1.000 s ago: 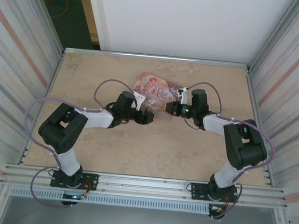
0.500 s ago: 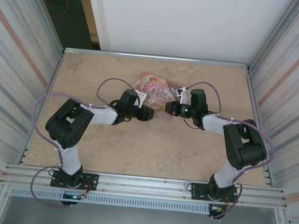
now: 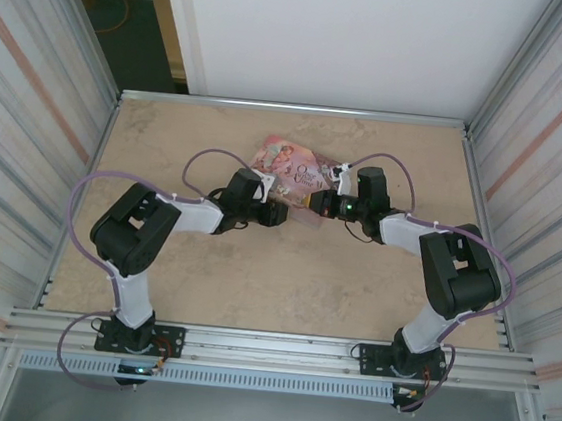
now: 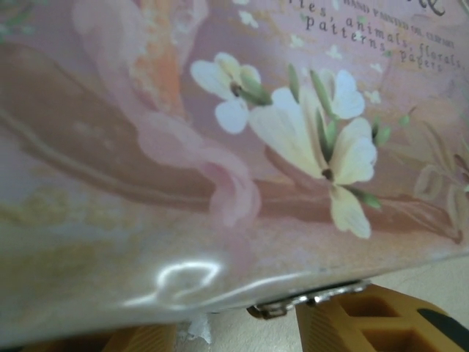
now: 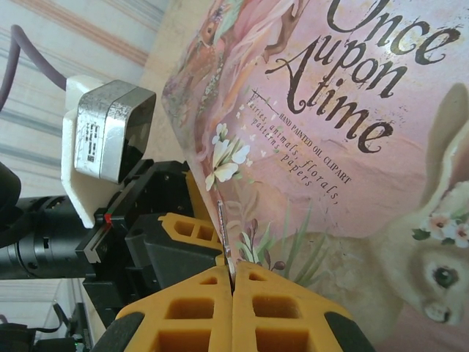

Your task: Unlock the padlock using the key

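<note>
The padlock is hidden. A thin metal key (image 5: 222, 235) sticks out of my right gripper (image 5: 232, 282), which is shut on it. The key's tip points along the near edge of the pink illustrated tin box (image 5: 352, 110). In the top view the right gripper (image 3: 312, 203) is at the tin's (image 3: 291, 161) near right side, facing my left gripper (image 3: 279, 213). The left gripper (image 4: 249, 334) is pushed up against the tin's (image 4: 220, 147) lower edge. Its orange fingers (image 4: 366, 315) stand apart, with bare table and a small metal clasp (image 4: 308, 301) between them.
Striped fabric curtains (image 3: 27, 144) close in the table (image 3: 284, 281) on the left and right, with a white panel at the back. Both arms' purple cables loop over the table near the tin. The left gripper's black body (image 5: 110, 242) sits close beside the key.
The left arm has pushed forward to the tin's near edge, and its elbow has shifted. Its jaws have narrowed. The right gripper has barely moved and still has the key.
</note>
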`<state>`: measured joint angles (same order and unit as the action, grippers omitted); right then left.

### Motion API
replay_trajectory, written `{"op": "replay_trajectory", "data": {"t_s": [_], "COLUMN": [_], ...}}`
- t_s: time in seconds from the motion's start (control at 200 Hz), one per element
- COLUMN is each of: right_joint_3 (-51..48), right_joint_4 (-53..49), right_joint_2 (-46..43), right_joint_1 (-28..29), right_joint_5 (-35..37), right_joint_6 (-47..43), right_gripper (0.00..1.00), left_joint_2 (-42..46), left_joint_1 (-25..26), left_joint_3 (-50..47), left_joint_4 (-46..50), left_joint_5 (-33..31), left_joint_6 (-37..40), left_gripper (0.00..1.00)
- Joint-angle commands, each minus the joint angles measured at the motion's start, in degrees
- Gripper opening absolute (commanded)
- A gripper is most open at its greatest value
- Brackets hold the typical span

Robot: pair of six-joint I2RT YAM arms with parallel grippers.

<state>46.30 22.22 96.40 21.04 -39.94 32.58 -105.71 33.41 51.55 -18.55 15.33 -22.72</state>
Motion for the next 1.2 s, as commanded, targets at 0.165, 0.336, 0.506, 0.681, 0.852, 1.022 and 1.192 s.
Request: {"op": "replay_trajectory", "data": {"t_s": [0.165, 0.336, 0.506, 0.681, 0.852, 1.022, 1.192], "right_joint_3": [1.06, 0.98, 1.04, 1.08, 1.16, 1.16, 1.24], "right_joint_4": [-2.43, -2.42, -2.29, -2.32, -2.44, -2.61, -2.61], "right_joint_2": [1.37, 1.27, 1.18, 0.80, 0.68, 0.63, 0.76], "right_joint_1": [0.97, 1.05, 1.11, 1.21, 1.20, 1.16, 1.32], "right_joint_5": [0.75, 0.67, 0.59, 0.48, 0.46, 0.61, 0.74], "right_joint_6": [-0.23, -0.41, -0.41, -0.41, -0.52, -0.67, -0.67], "right_gripper": [0.00, 0.00, 0.00, 0.00, 0.00, 0.00, 0.00], "left_joint_2": [-2.11, -2.72, -3.25, -3.02, -2.41, -1.28, -0.66], "left_joint_1": [0.34, 0.34, 0.34, 0.33, 0.34, 0.34, 0.41], "left_joint_3": [1.63, 1.71, 1.71, 1.71, 1.72, 1.82, 1.76], "left_joint_4": [-2.67, -3.25, -4.07, -4.31, -3.75, -1.86, -1.10], "left_joint_5": [-1.85, -2.50, -3.02, -3.28, -4.11, -6.72, -8.42], "left_joint_6": [-3.72, -5.13, -6.40, -6.71, -6.68, -6.91, -7.22], "left_gripper": [0.41, 0.39, 0.36, 0.34, 0.37, 0.42, 0.42]}}
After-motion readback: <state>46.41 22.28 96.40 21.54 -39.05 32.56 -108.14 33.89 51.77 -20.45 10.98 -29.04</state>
